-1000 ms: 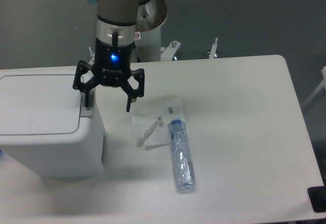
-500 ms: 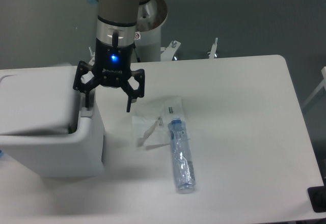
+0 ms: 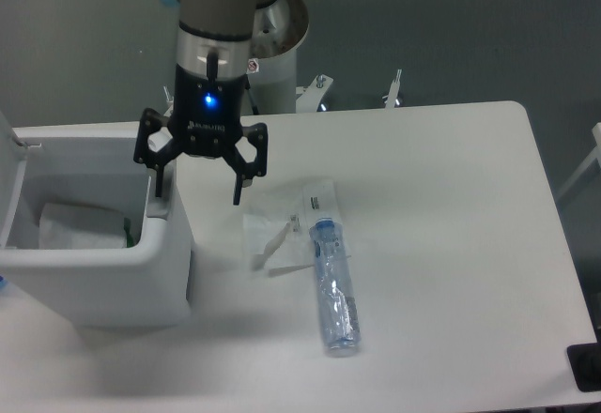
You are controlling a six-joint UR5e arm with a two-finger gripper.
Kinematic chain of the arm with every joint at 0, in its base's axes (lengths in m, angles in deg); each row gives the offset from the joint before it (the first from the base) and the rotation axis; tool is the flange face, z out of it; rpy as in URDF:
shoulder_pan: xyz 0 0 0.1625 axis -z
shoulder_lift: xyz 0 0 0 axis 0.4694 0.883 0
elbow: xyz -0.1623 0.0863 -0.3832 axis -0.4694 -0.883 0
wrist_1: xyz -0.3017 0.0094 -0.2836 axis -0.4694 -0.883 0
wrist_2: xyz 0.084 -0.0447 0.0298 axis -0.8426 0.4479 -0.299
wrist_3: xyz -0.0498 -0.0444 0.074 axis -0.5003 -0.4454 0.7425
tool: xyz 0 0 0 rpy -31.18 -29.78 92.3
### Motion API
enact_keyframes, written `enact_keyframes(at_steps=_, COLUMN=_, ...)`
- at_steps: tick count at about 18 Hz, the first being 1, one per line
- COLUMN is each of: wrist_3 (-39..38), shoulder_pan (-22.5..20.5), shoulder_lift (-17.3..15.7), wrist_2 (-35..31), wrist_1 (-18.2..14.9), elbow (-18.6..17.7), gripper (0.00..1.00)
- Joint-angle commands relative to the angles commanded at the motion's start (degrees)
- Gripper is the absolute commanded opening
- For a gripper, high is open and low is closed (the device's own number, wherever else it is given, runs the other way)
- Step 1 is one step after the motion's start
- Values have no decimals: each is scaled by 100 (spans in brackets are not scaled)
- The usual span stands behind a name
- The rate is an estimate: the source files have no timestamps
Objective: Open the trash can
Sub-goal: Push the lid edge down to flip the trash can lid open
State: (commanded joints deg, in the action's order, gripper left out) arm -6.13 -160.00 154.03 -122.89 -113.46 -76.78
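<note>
I see the trash can [image 3: 94, 272] at the desk's left edge with its lid up; my gripper [image 3: 199, 183] hangs wide open, empty, over its right rim.

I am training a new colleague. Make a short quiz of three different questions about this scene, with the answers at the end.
1. True or false: the trash can is open.
2. What lies closest to the plastic bottle? A) a clear plastic bag B) a cup C) a spoon
3. Fill in: the hand hangs with its fingers ____ over the bin's right edge.

Key: 1 true, the inside is visible. 2 A, the plastic bag. 3 open.
</note>
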Motion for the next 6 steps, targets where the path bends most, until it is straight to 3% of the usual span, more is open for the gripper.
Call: enact_keyframes(at_steps=6, wrist_3=631, shoulder_pan=-799, shoulder_lift=26, wrist_2=-377, wrist_1=-26, elbow=97, gripper=100)
